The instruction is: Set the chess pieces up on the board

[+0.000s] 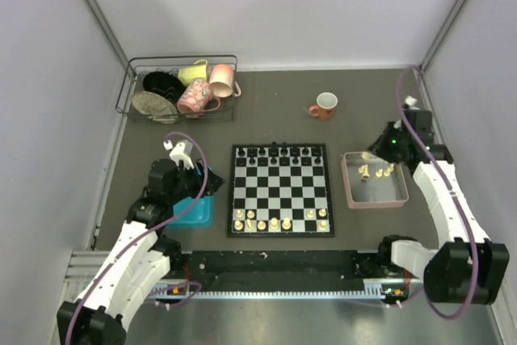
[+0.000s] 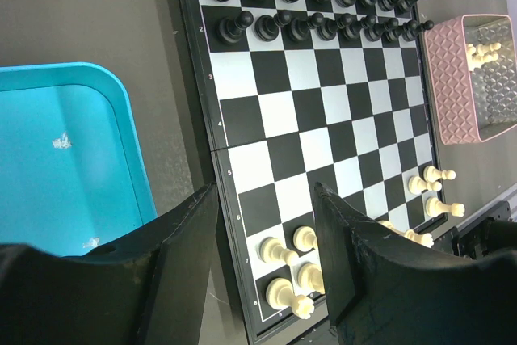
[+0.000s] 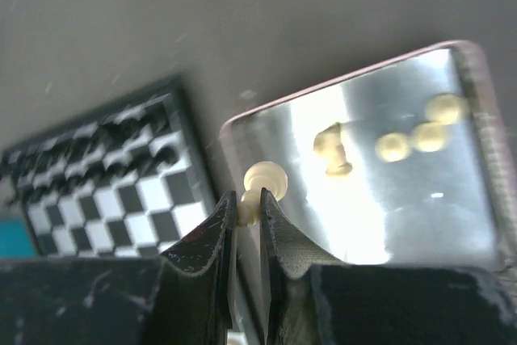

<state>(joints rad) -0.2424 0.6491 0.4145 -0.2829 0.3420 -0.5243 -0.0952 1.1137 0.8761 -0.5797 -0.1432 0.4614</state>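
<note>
Wire basket (image 1: pixel 183 59) in far left corner, holding yellow-green mug (image 1: pixel 194 72), pink mug (image 1: pixel 222 80), floral mug (image 1: pixel 196 97), black dish (image 1: pixel 163 84) and grey patterned plate (image 1: pixel 152 105). Orange mug (image 1: pixel 325 105) upright, alone on dark table (image 1: pixel 275 111). Blue tray (image 2: pixel 65 159) near left. Pink tray (image 1: pixel 376 202) right, shiny floor.

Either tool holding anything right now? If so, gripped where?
Right tool pinches one cream-white chess piece by its upper end; the round base sticks out past the fingertips. Left tool is open, holding nothing.
</note>
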